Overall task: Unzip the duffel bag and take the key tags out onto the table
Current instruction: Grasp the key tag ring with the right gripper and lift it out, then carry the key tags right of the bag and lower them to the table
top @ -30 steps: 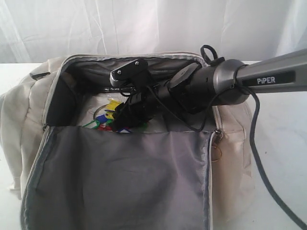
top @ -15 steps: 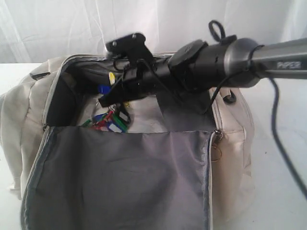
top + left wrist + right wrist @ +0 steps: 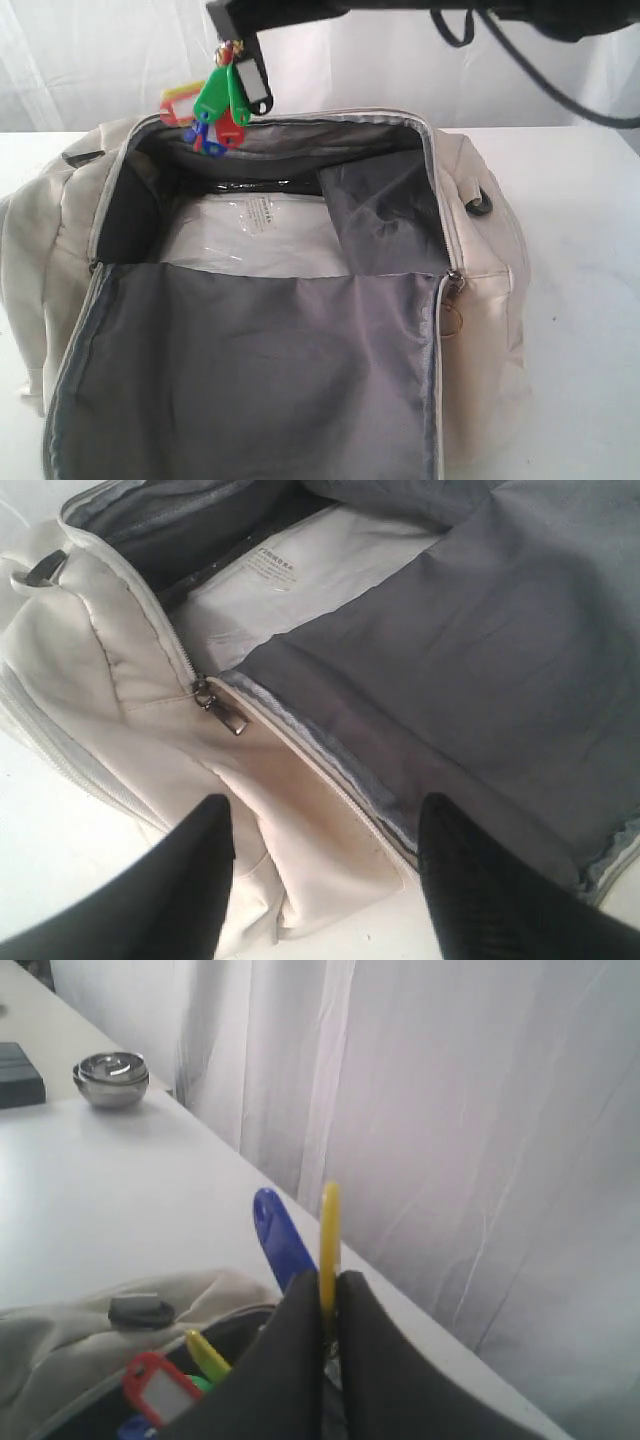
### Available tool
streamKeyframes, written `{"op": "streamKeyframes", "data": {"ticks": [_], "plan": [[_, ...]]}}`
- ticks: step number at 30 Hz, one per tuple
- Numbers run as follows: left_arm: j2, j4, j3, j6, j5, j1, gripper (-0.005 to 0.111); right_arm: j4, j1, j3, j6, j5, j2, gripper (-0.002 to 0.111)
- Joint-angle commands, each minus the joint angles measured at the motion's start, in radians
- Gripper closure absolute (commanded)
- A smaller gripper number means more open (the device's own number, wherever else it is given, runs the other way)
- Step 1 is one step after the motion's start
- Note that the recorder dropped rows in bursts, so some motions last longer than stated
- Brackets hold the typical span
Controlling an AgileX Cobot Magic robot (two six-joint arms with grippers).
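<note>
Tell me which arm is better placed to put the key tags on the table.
Right. The right tool is shut on the key tags, holding them above the open duffel bag, so it needs only swing over to bare table. The left tool is open and empty.

White tbl (image 3: pixel 585 210): open duffel bag (image 3: pixel 488 300), steel bowl (image 3: pixel 112 1078) on it.

right gripper (image 3: pixel 236 40) risen out of the duffel bag (image 3: pixel 485 290), key tags (image 3: pixel 213 100) lifted from inside, now dangling above its rear rim
</note>
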Motion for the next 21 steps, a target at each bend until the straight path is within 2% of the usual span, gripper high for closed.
{"op": "streamKeyframes", "data": {"ticks": [1, 3, 6, 8, 12, 15, 21], "plan": [[-0.005, 0.006, 0.007, -0.009, -0.002, 0.001, 0.048, -0.07, -0.049, -0.006, 0.078, 0.026, -0.079, 0.108], [-0.005, 0.006, 0.007, -0.009, 0.002, 0.001, 0.048, -0.173, -0.081, -0.006, 0.152, 0.058, -0.108, 0.108], [-0.005, 0.006, 0.007, -0.009, 0.002, 0.001, 0.048, -0.413, -0.134, -0.006, 0.365, 0.125, -0.141, 0.108], [-0.005, 0.006, 0.007, -0.009, 0.002, 0.001, 0.048, -0.6, -0.174, -0.006, 0.53, 0.192, -0.162, 0.108], [-0.005, 0.006, 0.007, -0.009, 0.002, 0.001, 0.048, -0.883, -0.234, -0.006, 0.721, 0.346, -0.186, 0.108], [-0.005, 0.006, 0.007, -0.009, 0.002, 0.001, 0.048, -1.014, -0.282, -0.006, 0.773, 0.454, -0.191, 0.108], [-0.005, 0.006, 0.007, -0.009, 0.002, 0.001, 0.048, -1.109, -0.398, -0.006, 0.826, 0.559, -0.191, 0.108]]}}
